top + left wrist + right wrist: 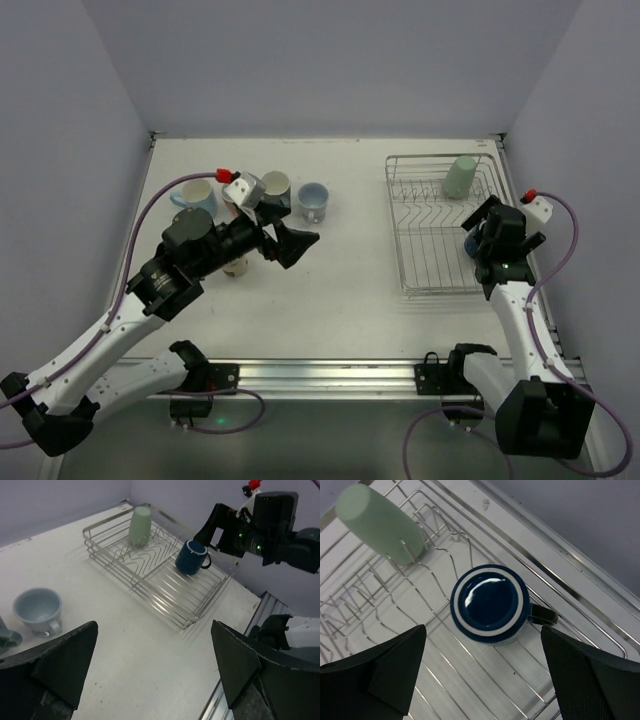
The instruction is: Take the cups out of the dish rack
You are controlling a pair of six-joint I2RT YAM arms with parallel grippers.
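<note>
The silver wire dish rack (440,262) stands on the right of the table. Two cups are in it. A pale green cup (460,177) (139,525) (380,522) leans on the tines at the back. A dark blue cup (489,602) (191,557) sits upside down on the bars, handle pointing right. My right gripper (483,630) (484,238) hovers open just above the blue cup, one finger on each side, touching nothing. My left gripper (154,630) (297,248) is open and empty over the bare table, left of centre, facing the rack (165,587).
Other cups stand at the back left: a light blue one (195,195), a cream one (273,186) and a pale blue one (313,200) (39,611). Another is partly hidden under the left arm (236,266). Walls enclose three sides. A metal rail (330,375) runs along the front.
</note>
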